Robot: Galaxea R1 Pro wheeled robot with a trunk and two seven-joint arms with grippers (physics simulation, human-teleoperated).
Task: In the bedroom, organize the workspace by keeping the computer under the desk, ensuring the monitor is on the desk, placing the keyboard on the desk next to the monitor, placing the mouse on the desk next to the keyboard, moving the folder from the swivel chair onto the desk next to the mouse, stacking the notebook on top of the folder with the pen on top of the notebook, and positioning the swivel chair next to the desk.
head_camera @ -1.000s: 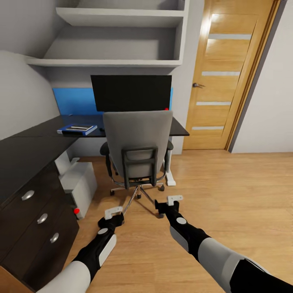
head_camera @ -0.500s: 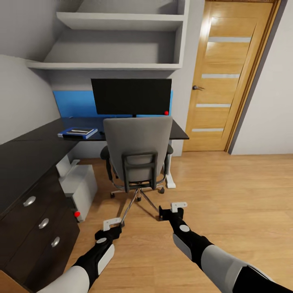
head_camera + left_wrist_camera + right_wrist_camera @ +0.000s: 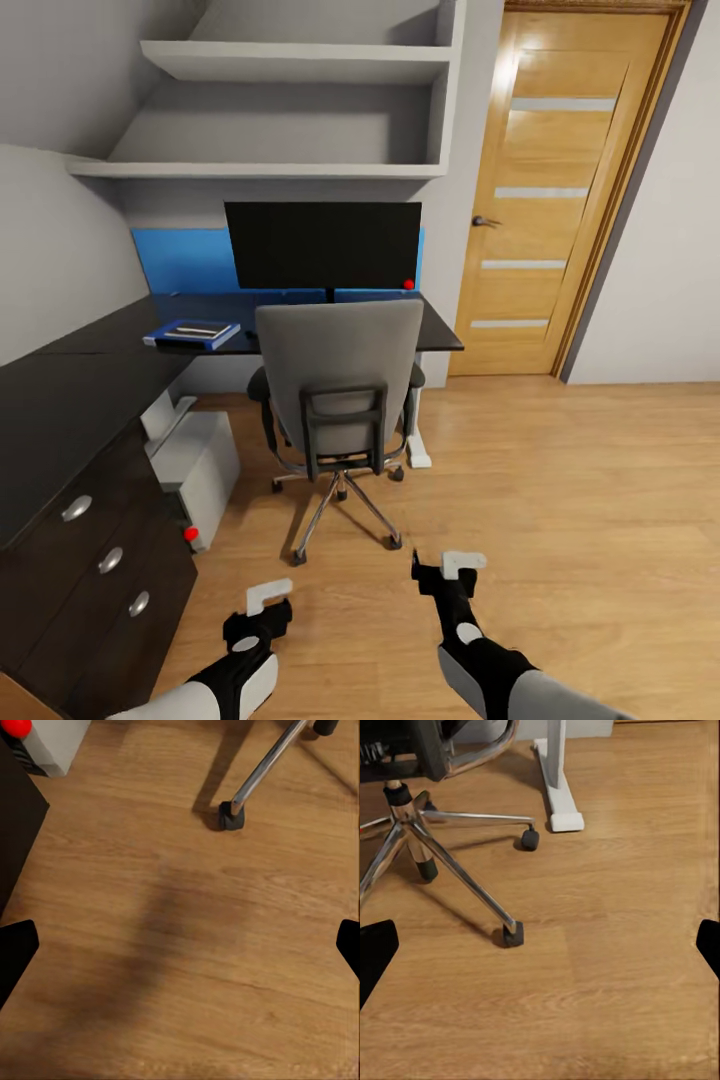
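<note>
Pale grey bedroom walls and light wood floor (image 3: pixel 560 500) frame the black L-shaped tabletop (image 3: pixel 60 390). Pulled up to its front edge stands the grey swivel chair (image 3: pixel 338 385), with the black monitor (image 3: pixel 322 245) behind and the blue folder (image 3: pixel 190 334) near the inner corner. Left tool (image 3: pixel 268 598) and right tool (image 3: pixel 463 562) hover spread and empty, well short of the chair.
</note>
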